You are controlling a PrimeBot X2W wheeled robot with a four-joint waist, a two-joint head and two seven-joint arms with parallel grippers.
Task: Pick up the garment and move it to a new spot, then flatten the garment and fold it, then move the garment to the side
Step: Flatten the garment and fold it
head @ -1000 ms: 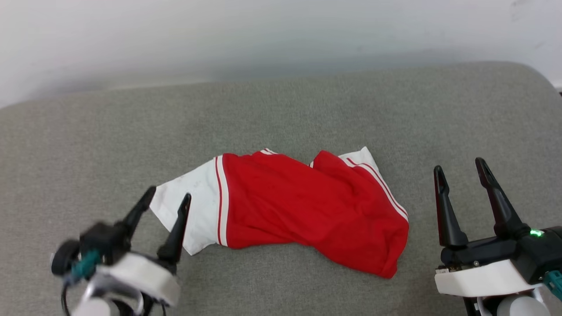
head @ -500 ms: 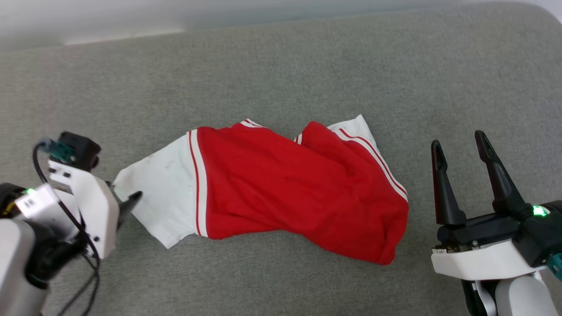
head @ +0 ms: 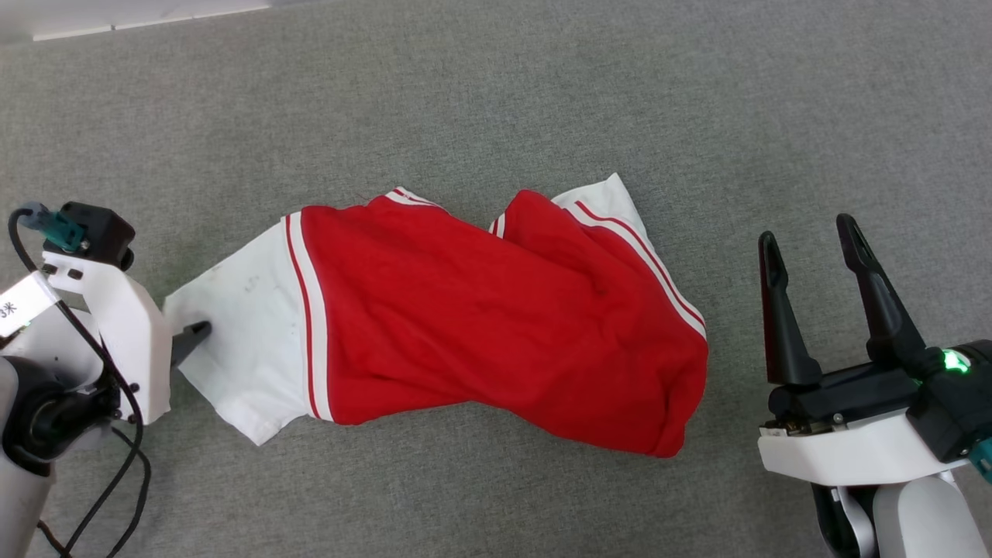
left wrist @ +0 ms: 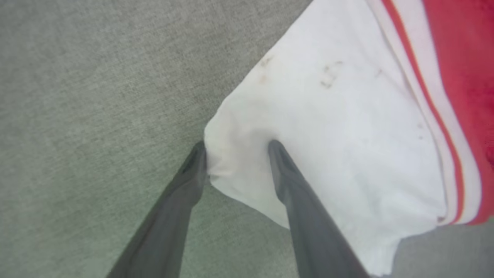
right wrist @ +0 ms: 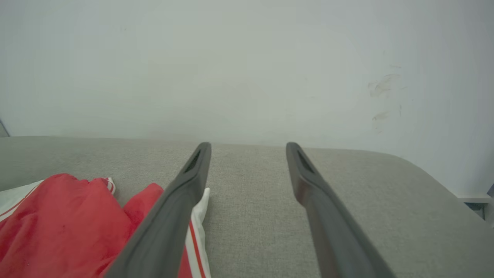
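Grey cover: woven grey cloth over the whole worktop [head: 542, 93], flat and bare on every side of the garment.
Garment: the garment [head: 480, 310] lies crumpled mid-worktop with its red body up. One white sleeve [left wrist: 328, 135] stretches toward my left side, and a second striped sleeve [head: 612, 201] pokes out at the far right.
Left fingers: my left fingers [left wrist: 237, 146] stand apart astride the corner of the white sleeve. One tip is at its edge and the other presses into the cloth, which bulges between them; they are not clamped.
Right fingers: my right fingers [head: 806, 232] are spread wide with nothing between them, above bare worktop near the garment's right end and apart from it.
Edges: the far edge meets a pale wall [right wrist: 247, 58]; the far right corner [right wrist: 424, 166] is rounded.
Open room: a broad bare strip beyond the garment, another in front of it, and a narrower gap between it and my right fingers.
Writing: a white sticker [head: 15, 306] on my left arm bears dark marks that read "3米". The sleeve carries faint smudges [left wrist: 330, 75] that I cannot read as letters.
Light: a green lamp [head: 952, 361] glows on my right wrist.
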